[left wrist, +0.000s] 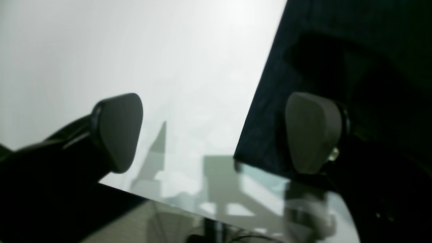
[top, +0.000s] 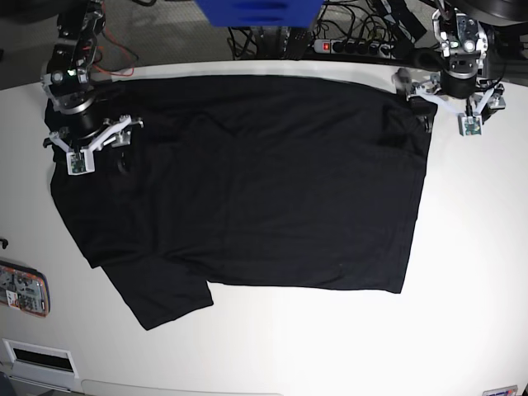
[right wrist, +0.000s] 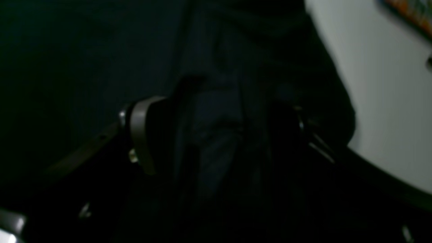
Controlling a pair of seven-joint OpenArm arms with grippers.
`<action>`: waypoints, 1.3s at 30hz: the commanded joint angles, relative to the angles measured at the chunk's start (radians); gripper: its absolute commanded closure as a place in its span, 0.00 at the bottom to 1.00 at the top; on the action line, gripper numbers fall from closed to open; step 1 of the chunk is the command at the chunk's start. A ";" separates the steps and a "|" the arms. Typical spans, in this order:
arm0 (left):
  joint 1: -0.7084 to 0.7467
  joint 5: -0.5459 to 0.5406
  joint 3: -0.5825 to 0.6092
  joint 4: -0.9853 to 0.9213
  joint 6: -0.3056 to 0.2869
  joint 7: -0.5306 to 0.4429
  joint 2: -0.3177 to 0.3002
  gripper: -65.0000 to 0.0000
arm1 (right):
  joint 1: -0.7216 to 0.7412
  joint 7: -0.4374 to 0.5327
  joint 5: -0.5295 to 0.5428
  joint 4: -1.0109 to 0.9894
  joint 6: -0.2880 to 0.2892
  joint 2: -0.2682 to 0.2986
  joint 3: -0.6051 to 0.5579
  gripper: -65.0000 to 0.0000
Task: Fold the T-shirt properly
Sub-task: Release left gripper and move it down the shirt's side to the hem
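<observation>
The black T-shirt (top: 264,181) lies spread flat on the white table (top: 470,247), with one sleeve reaching toward the front left. My left gripper (top: 450,95) hovers at the shirt's far right corner. In the left wrist view the left gripper (left wrist: 216,131) is open wide: one finger (left wrist: 314,131) is over the T-shirt (left wrist: 337,50) and the other over bare table. My right gripper (top: 99,140) is at the shirt's far left edge. In the dark right wrist view the right gripper (right wrist: 216,131) has its fingers apart, and a fold of the T-shirt (right wrist: 216,101) lies between them.
A power strip (top: 346,45) and cables run behind the table's far edge, beside a blue object (top: 256,10). A small red and orange device (top: 23,289) lies at the table's left edge. A pale label (top: 37,356) sits at the front left corner.
</observation>
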 commanded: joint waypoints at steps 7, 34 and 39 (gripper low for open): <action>-0.051 0.013 -0.007 0.076 0.009 -0.025 -0.013 0.00 | 0.055 -0.022 0.002 0.021 0.003 0.005 0.064 0.34; -0.364 0.011 0.125 0.088 0.004 0.067 -0.099 0.00 | 0.223 -0.107 0.002 0.020 0.029 0.011 -0.040 0.34; -0.506 -0.039 0.127 0.088 -0.036 0.266 -0.115 0.00 | 0.248 -0.110 0.002 0.018 0.029 0.011 -0.041 0.34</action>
